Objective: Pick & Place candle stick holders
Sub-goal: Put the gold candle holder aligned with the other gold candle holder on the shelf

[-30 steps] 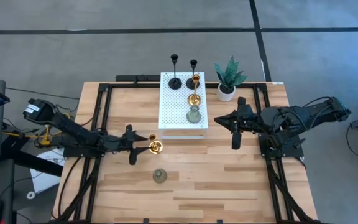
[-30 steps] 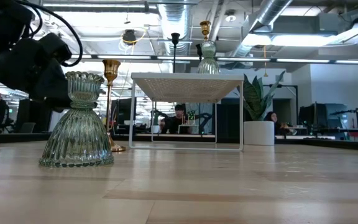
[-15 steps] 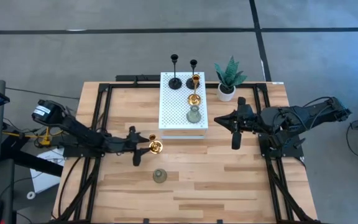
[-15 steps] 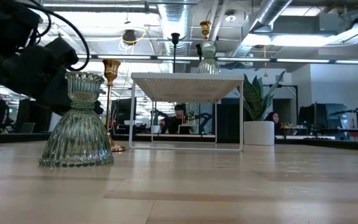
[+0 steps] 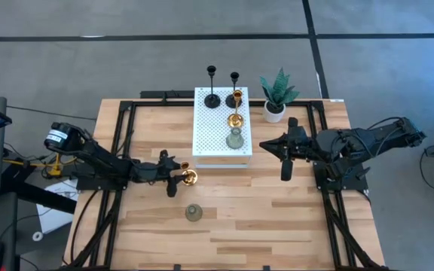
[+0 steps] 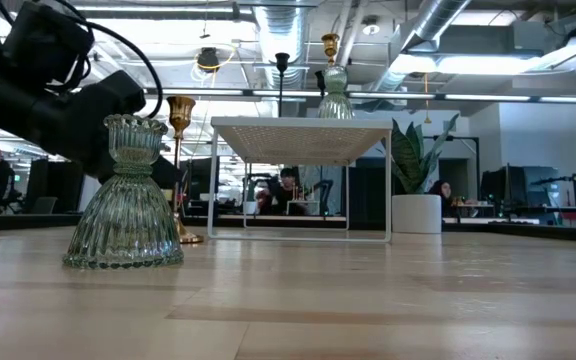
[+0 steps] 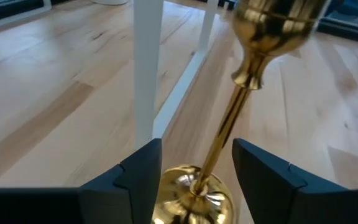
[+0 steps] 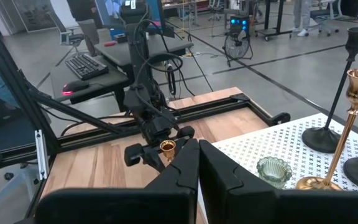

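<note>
Left wrist view: gold holder (image 7: 229, 124) between pincer (image 7: 197, 171) fingers.

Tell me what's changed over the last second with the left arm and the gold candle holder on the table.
The left gripper has pushed forward so its fingers now straddle the stem of the shiny gold candle stick holder standing on the wooden table, and they are narrowing without gripping it yet. The gold holder has not moved. The ribbed pale green glass holder, the holders on the white perforated stand and the shut right gripper stayed put.
</note>
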Available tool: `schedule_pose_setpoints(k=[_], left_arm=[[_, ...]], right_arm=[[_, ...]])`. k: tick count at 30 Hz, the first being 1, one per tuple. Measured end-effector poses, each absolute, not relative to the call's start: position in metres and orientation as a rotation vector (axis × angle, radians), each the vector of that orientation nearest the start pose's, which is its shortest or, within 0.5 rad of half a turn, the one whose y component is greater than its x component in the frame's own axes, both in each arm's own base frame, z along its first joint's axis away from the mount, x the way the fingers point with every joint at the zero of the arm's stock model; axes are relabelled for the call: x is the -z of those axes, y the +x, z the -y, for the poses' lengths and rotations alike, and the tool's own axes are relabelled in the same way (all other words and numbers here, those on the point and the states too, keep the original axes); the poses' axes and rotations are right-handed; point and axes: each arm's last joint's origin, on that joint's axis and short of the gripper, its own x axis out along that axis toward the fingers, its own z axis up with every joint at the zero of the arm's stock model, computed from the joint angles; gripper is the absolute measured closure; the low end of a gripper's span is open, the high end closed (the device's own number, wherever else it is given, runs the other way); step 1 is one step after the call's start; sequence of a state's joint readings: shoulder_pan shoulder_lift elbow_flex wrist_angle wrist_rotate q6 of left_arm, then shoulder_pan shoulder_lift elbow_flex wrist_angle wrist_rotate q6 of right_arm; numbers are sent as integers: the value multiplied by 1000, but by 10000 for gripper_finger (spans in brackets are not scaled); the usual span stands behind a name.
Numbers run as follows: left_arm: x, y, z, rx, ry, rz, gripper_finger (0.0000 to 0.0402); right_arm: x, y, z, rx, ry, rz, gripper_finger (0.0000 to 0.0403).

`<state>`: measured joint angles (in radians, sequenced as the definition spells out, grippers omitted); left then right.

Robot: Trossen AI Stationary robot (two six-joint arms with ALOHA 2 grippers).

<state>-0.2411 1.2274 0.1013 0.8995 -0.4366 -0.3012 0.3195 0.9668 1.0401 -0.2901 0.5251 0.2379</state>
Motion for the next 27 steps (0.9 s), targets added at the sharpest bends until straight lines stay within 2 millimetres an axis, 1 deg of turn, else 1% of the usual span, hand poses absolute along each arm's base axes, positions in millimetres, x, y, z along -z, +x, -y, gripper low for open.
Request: schedule_pose_setpoints(k=[5, 11, 18, 22, 27], left_arm=[[-136, 180, 32, -230, -277, -175, 218], [-137, 181, 32, -229, -282, -167, 238], [-147, 188, 34, -221, -289, -127, 258], [-147, 188, 34, -222, -287, -132, 268], [-147, 188, 34, -221, -286, -132, 295]], right_arm=[[-379, 195, -49, 227, 147, -173, 403], [-379, 195, -49, 227, 147, -173, 403], [-379, 195, -49, 227, 147, -173, 403], [-378, 195, -49, 227, 147, -173, 403], [-379, 195, -49, 227, 147, -173, 403]])
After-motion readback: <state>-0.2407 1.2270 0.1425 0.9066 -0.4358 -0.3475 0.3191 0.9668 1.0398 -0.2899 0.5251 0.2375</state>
